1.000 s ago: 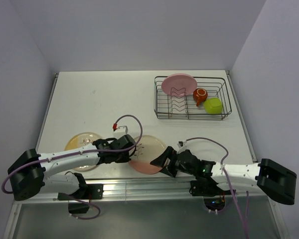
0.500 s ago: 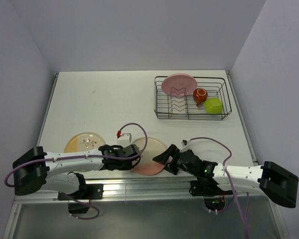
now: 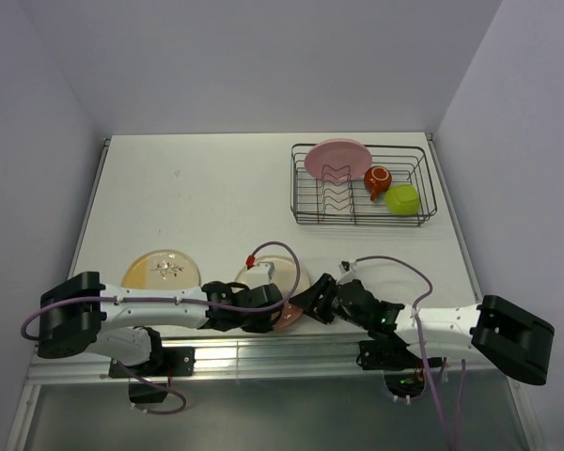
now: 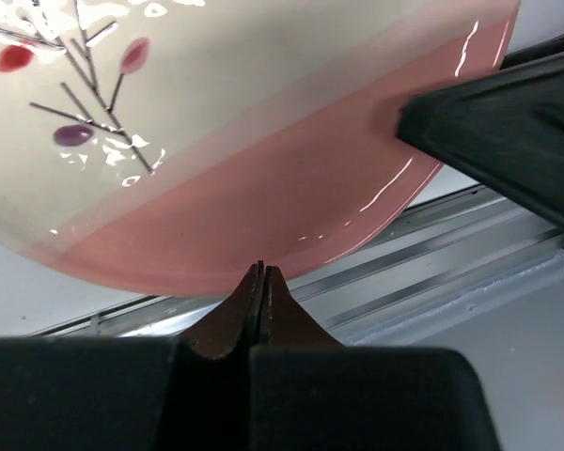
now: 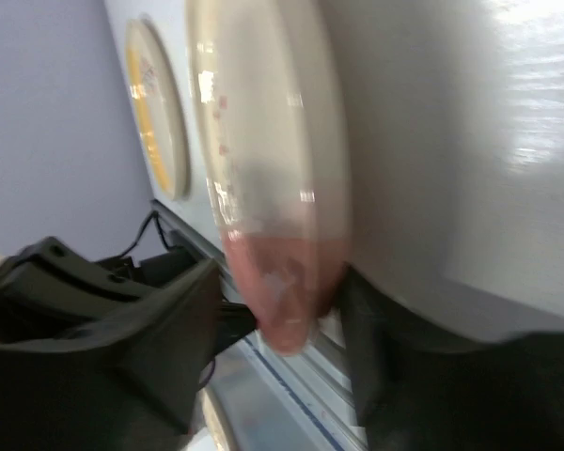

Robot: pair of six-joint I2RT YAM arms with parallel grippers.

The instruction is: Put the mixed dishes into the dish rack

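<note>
Jaws of the left gripper [image 4: 263, 274] are now shut, tips against the plate [image 4: 263, 188] rim. Right gripper [image 5: 284, 310] is narrowing astride it, grip uncertain; a lift looks near.

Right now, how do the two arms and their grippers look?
The left arm and right arm have white tube-like links, black joint housings and black bases. A thin purple cable loops along each; the left one's ends at a small red connector. The left gripper and right gripper are black, with tapering fingers.
</note>
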